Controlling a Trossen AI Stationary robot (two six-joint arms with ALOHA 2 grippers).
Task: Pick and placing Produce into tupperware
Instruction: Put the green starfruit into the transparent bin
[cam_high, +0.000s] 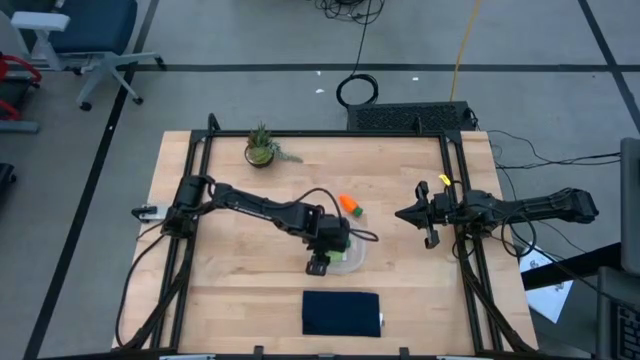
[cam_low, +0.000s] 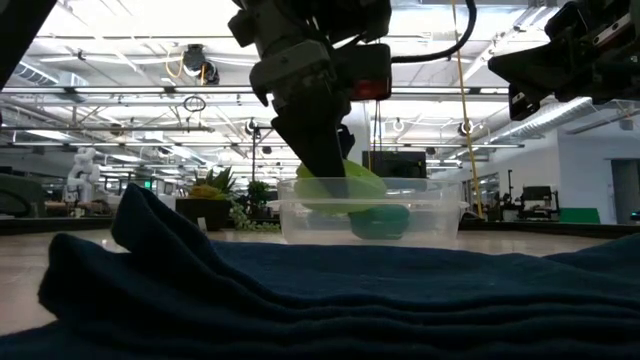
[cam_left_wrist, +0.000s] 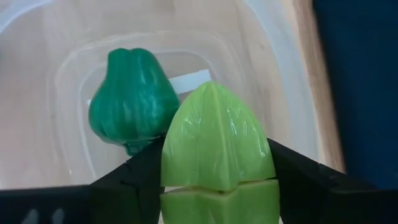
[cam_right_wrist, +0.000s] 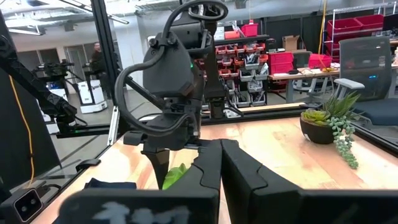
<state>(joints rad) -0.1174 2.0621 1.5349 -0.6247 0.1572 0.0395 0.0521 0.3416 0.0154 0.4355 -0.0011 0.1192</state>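
My left gripper (cam_high: 333, 252) hangs over the tupperware (cam_high: 352, 258), a shallow clear container, and is shut on the light-green leafy piece (cam_left_wrist: 214, 137). The dark green lump (cam_left_wrist: 130, 102) lies on the container's floor beside it and shows through the wall in the low view (cam_low: 382, 222). The orange carrot (cam_high: 350, 205) with its green tip lies on the table just beyond the container's far side. My right gripper (cam_high: 403, 213) waits in the air near the table's right side, fingers together and pointing at the left arm. My left gripper pinches the leafy piece between its two fingers (cam_left_wrist: 146, 171), one on each long side (cam_left_wrist: 264, 165). The fingers come from above, pointing down into the container. The piece's pointed end (cam_left_wrist: 211, 90) sticks out past the fingertips, at about rim height (cam_low: 345, 188), above the container floor.
A dark navy pad (cam_high: 342, 313) lies near the table's near edge, in front of the container; it fills the low view's foreground (cam_low: 300, 300). A small potted spiky plant (cam_high: 262, 148) stands at the far edge. Bare wood lies between the container and the right arm.
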